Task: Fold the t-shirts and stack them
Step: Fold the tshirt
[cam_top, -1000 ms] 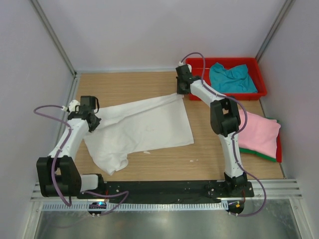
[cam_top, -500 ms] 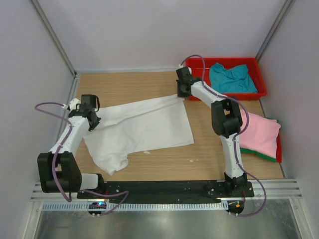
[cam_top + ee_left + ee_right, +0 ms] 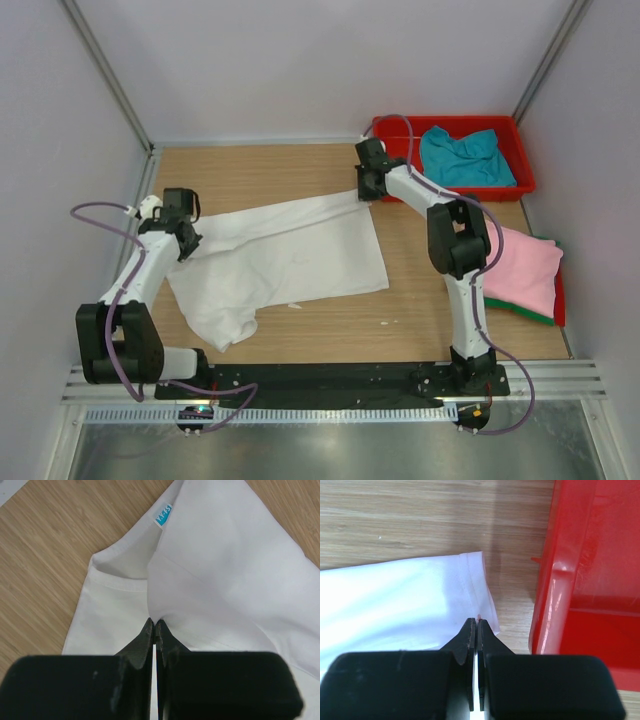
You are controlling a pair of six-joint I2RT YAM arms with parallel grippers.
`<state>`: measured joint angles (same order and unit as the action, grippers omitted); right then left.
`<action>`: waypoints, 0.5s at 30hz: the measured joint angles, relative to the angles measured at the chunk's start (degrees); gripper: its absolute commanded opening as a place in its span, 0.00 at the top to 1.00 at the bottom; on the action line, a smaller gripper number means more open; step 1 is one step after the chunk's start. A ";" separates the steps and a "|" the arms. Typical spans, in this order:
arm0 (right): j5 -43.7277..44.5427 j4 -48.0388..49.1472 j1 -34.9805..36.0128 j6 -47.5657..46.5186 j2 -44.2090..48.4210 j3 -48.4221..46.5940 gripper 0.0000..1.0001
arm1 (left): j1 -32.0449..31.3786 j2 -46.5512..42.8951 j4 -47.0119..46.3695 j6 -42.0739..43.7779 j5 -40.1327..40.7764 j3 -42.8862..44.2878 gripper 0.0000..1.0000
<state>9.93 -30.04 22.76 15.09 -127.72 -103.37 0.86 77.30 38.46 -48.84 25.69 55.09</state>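
The white t-shirt (image 3: 285,260) lies spread across the middle of the wooden table, pulled taut between both arms. My left gripper (image 3: 186,245) is shut on its left edge, near the collar with a blue label (image 3: 163,515). My right gripper (image 3: 366,190) is shut on its far right hem corner (image 3: 477,587), close beside the red tray (image 3: 524,170). A teal t-shirt (image 3: 465,157) lies crumpled in that tray. A folded pink t-shirt (image 3: 520,268) lies on a green t-shirt (image 3: 520,311) at the right.
The red tray wall (image 3: 570,560) stands just right of my right gripper. A second red tray edge (image 3: 560,295) shows under the pink and green stack. Grey walls close in the table on three sides.
The left gripper has barely moved, the right one has drifted slightly toward the front of the table, and the shirt looks much the same. Both stay shut on the white shirt.
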 measured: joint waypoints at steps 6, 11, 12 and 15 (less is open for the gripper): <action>-2.03 -0.79 0.00 0.09 1.55 0.74 0.99 | 0.00 0.02 -0.09 1.11 1.14 1.16 1.00; -2.40 -0.87 0.00 0.24 3.28 2.03 0.99 | 0.02 0.55 -1.03 2.86 2.62 3.10 1.00; -2.43 -0.92 0.00 0.24 3.30 2.12 0.99 | 0.00 0.57 -1.27 2.93 2.75 3.15 1.00; -2.62 -1.11 0.00 0.26 3.30 2.86 0.99 | 0.02 0.57 -1.36 2.97 2.78 3.15 1.00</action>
<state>7.31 -31.16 22.76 15.35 -124.42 -100.51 0.89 77.87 37.10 -45.87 28.47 58.24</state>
